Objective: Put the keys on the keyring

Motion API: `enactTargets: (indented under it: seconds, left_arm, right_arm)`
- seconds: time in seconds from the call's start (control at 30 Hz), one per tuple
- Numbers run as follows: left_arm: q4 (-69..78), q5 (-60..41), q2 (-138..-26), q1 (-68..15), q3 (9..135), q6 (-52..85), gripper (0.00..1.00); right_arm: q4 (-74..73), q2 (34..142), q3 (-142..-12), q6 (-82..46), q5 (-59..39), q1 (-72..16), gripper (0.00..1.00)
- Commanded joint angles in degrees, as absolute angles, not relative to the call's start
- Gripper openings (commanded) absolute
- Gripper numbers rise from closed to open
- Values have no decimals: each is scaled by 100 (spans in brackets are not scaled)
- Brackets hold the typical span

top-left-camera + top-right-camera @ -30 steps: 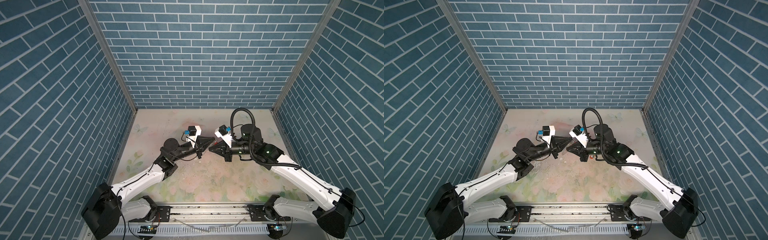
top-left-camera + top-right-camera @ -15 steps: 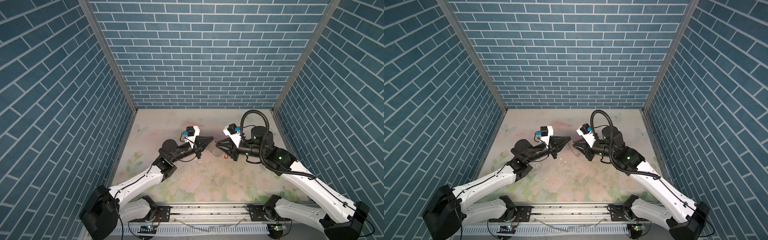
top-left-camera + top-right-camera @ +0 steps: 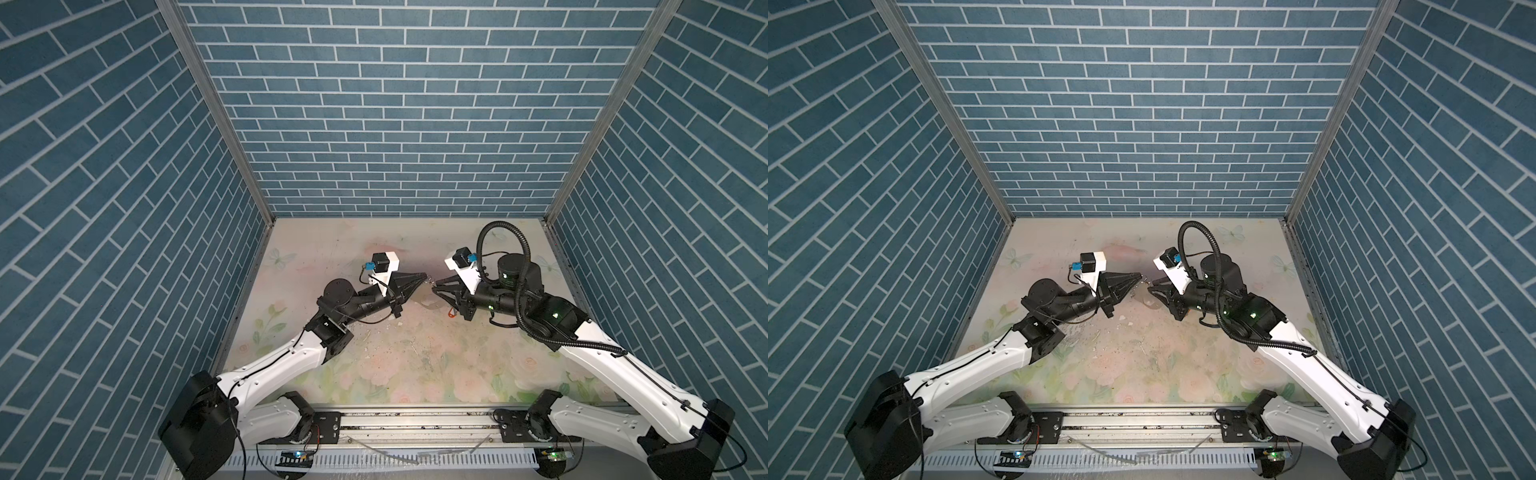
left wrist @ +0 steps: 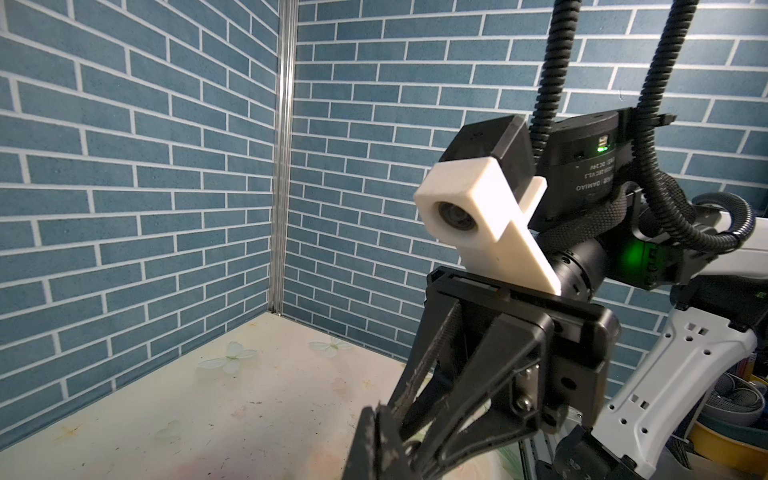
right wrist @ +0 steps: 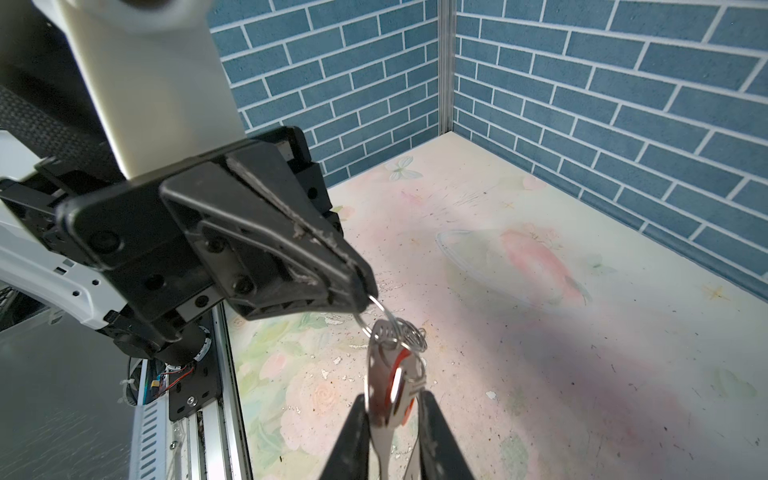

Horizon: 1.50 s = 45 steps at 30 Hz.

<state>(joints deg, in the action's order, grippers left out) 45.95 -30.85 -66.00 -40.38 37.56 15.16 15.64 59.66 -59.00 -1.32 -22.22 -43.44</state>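
Two claws meet almost tip to tip above the flowered table, towards its back, in both top views: the left claw reaches in from the left and the right claw from the right. The right wrist view gives the detail. There the left claw is pressed fully together. Its tips pinch the keyring, which shows as a thin silver wire loop sticking out from between them. The keys hang from that loop, clear of the table. Their silver blades are bunched together with an orange-red tag among them, and a few smaller wire rings sit at the top of the bunch. How many keys are in the bunch I cannot tell. The right claw's two dark fingers stand a little apart, one on either side of the lower part of the keys, so the bunch lies in the gap between them. They sit close against it, but whether they press on it I cannot tell. In the top views the keys and the loop are too small to make out clearly between the two tips.
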Motion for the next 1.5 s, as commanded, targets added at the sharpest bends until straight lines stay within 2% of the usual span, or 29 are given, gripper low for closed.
enactTargets:
  seconds: [0.0, 0.43, 0.8, 1.47]
  left_arm:
    - [4745, -3103, -6456, -4034, 3693, 1460, 0]
    - [4638, -3147, -6416, -4036, 3709, 1424, 0]
    - [4788, -3258, -6561, -4034, 3762, 1484, 0]
    - [5026, -3209, -6671, -4035, 3731, 1575, 0]
  right_arm:
    - [1300, 5758, -5680, -280, -2135, -4271, 22]
    - [1126, 5649, -5717, -476, -2068, -4105, 24]
    - [794, 6215, -5822, -701, -2397, -4105, 22]
    - [-139, 6517, -5500, -1357, -2852, -4277, 19]
